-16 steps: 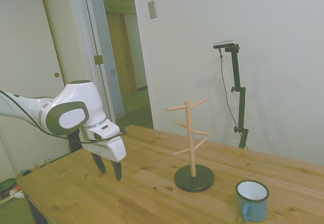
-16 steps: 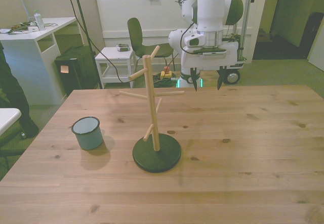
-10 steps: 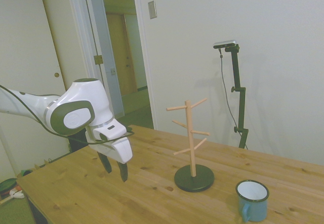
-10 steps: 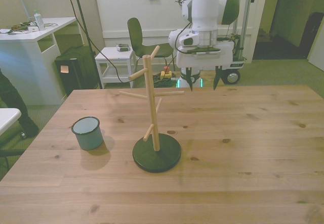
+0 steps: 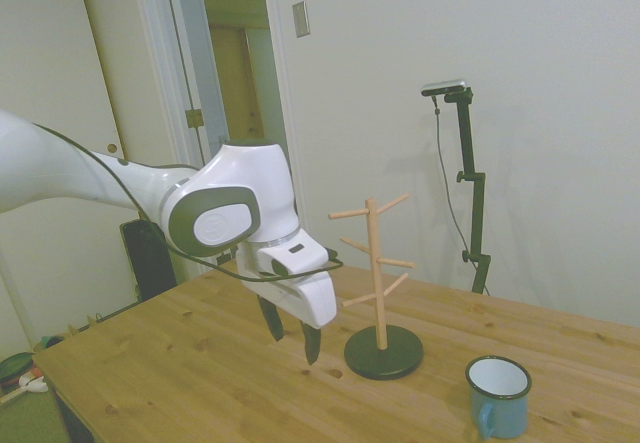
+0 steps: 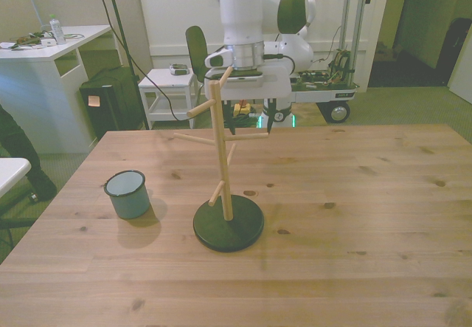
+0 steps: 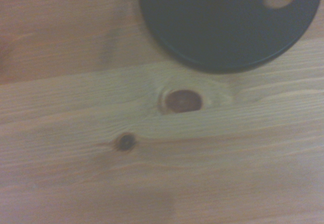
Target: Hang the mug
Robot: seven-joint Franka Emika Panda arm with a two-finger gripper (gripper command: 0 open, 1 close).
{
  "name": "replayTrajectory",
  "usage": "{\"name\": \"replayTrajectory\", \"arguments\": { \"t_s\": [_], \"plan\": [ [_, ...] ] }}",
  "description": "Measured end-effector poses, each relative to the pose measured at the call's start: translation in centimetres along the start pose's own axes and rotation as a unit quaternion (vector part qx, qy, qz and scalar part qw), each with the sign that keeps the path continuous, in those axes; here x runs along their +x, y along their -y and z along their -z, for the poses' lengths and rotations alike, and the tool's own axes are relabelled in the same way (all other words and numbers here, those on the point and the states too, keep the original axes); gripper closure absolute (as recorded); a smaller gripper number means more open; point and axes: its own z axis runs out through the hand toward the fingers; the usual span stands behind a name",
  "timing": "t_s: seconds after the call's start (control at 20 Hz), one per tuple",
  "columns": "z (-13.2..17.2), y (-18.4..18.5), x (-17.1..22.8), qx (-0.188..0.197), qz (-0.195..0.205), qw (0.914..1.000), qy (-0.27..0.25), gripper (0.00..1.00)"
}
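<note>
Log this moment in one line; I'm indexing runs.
phase: approach | gripper: open, empty, above table behind mug tree | mug: upright on table, untouched

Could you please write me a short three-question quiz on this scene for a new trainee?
1. True or false: the mug hangs from a peg of the wooden mug tree.
2. Which is the gripper holding? A) the mug B) a peg C) nothing
3. In the front view, on which side of the mug tree's black base does the mug stand?

Key
1. False: it stands upright on the table, apart from the tree.
2. C: the jaws are open and empty, above the table.
3. On the front view's left.
</note>
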Motion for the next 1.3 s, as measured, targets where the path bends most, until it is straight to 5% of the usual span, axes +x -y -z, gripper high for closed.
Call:
{"name": "replayTrajectory", "arguments": {
  "t_s": [0.35,0.9,1.3],
  "plan": [
    [1.4,-2.4,5.7,-0.002,-0.025,0.9997,0.000,0.00],
    [4.2,-11.2,17.1,0.007,-0.074,0.9972,0.002,0.00],
    [3.6,-13.0,24.0,-0.004,-0.085,0.9963,0.005,0.00]
  ]
}}
